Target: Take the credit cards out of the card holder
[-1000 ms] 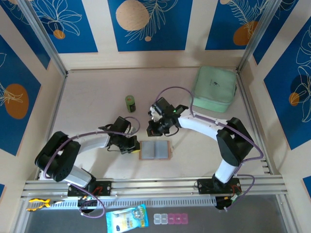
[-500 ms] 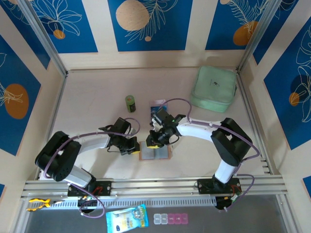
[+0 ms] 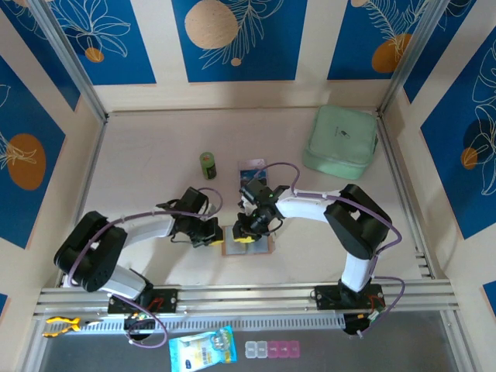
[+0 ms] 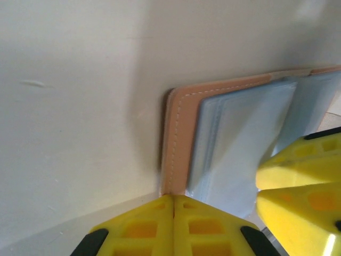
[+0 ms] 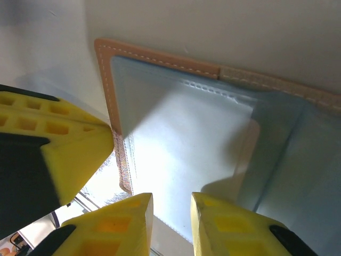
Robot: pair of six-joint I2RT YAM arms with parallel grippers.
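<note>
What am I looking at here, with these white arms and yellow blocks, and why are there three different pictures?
This is a robot: a left arm and a right arm, bolted at the near edge of a table. One picture comes from a fixed camera overhead. The other two come from small cameras on the wrists, so the yellow blocks are the fingers seen close up. The left end effector is shut, its tips at the edge of the open card holder. The right end effector hovers open over the holder's grey lining, holding nothing that I can see. Also on the table are a mint-green case, a small green canister and a bluish card beyond the holder.
</note>
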